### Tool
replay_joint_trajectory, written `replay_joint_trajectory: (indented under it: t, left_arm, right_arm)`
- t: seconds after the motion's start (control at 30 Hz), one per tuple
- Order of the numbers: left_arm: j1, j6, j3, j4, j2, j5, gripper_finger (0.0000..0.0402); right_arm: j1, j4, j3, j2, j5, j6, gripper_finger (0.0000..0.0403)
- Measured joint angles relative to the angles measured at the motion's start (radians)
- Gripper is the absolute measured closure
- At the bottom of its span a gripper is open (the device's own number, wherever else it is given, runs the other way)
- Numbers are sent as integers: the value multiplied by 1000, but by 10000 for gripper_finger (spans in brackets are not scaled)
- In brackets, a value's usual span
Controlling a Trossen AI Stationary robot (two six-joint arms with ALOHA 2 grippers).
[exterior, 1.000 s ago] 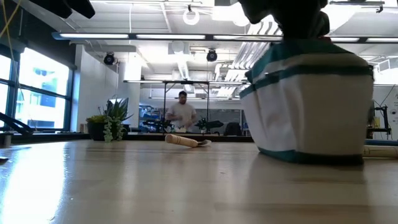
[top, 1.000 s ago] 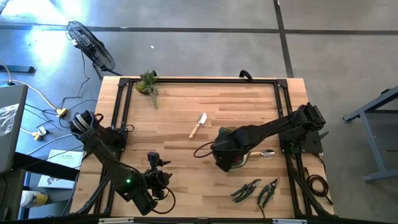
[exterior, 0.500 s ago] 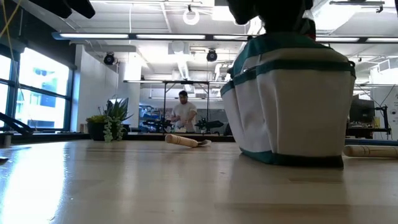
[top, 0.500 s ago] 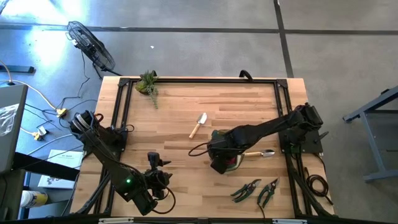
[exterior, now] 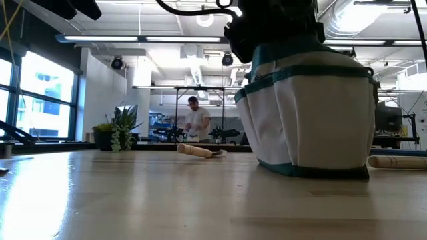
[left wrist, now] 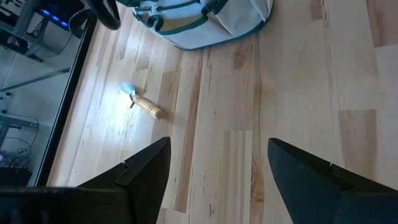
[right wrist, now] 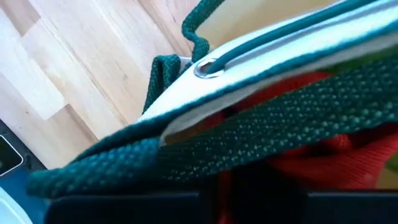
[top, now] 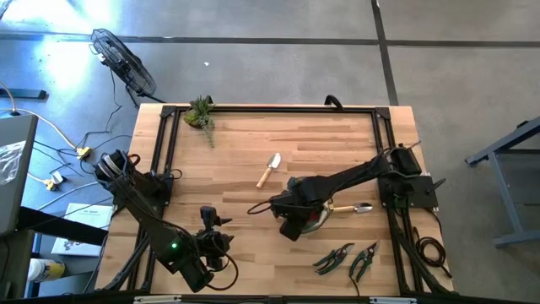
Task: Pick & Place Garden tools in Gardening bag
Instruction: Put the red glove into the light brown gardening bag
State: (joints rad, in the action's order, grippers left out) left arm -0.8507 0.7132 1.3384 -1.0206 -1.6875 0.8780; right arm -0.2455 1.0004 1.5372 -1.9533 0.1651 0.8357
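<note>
High view: gardening bag [top: 305, 215] mid-table under right gripper [top: 289, 221] (finger state hidden); trowel [top: 268, 171], another trowel [top: 348, 208] and two shears [top: 346, 257] left outside.

Right wrist view: red glove [right wrist: 329, 152] already inside.

Left wrist view: left gripper [left wrist: 214, 180] spread open, empty, over bare boards.

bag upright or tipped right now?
Upright. In the low view the gardening bag sits flat on its base on the table, pockets vertical, with the right hand at its top rim; its fingers are not visible.
</note>
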Motion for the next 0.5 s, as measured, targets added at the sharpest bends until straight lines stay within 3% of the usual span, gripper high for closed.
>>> replay_joint_trajectory:
  t: [0.27,0.5]
  left_arm:
    - [0,0,0,0,0,-12,142]
    - [0,1,0,0,0,-28,142]
  right_arm:
    - [-1,-30,-2,0,-1,30,344]
    - [-1,-54,-2,-1,13,24,277]
